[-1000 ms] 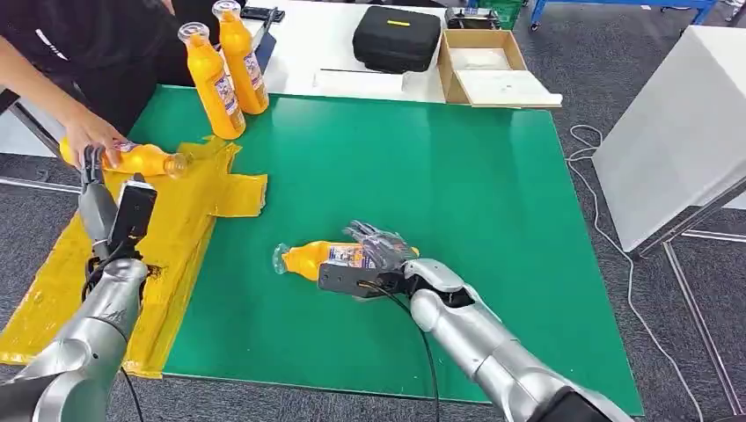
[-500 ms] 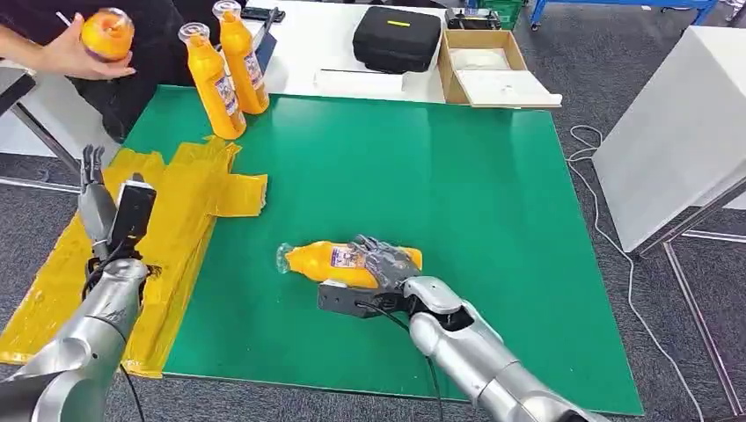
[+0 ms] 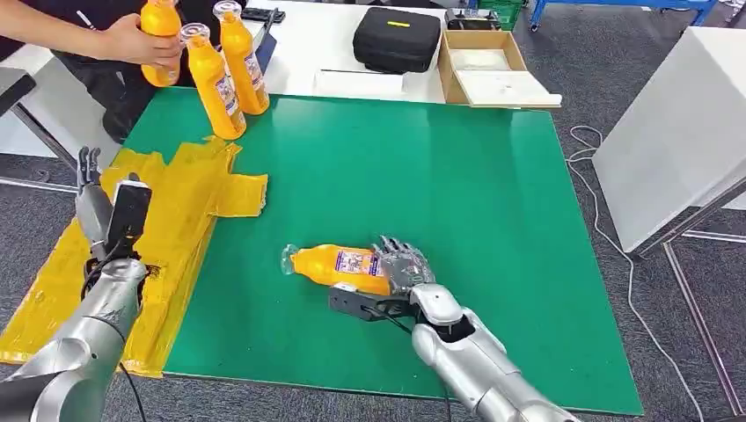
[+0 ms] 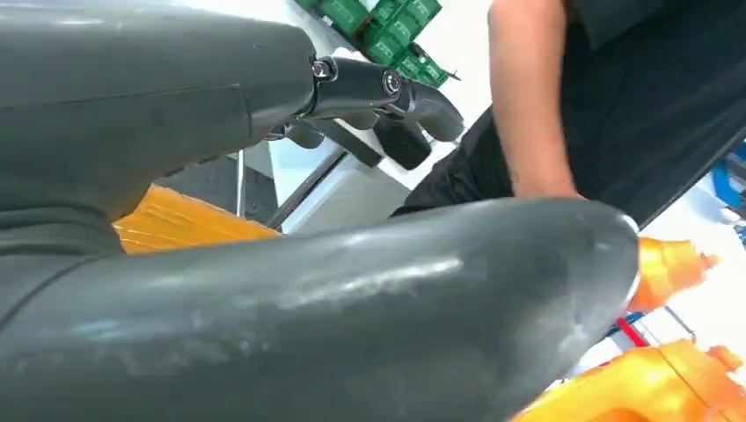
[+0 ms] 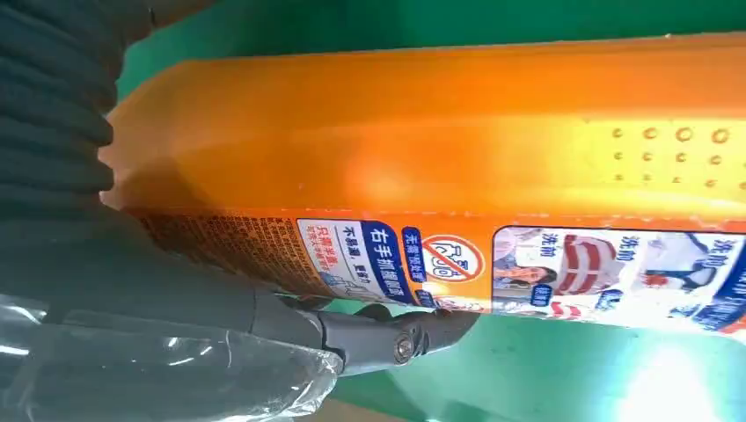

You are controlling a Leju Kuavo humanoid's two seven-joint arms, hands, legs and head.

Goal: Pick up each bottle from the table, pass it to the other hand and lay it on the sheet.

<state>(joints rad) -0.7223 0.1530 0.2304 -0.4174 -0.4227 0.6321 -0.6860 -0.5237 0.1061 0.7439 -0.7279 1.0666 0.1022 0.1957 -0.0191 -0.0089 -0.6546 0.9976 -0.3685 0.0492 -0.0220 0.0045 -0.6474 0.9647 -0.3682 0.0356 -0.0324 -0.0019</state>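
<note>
Right hand open at a bottle lying on the green table.

The right hand (image 3: pixel 403 265) is open at the base end of the orange bottle (image 3: pixel 339 265), which is lying on its side on the green table (image 3: pixel 493 202). The left hand (image 3: pixel 91 198) is hovering over the yellow sheet (image 3: pixel 189 198), fingers apart and holding nothing. The cardboard box (image 3: pixel 489 67) is holding white material.

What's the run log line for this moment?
right hand: open at lying bottle on green mat | left hand: empty, raised over yellow sheet | handover: not yet
</note>
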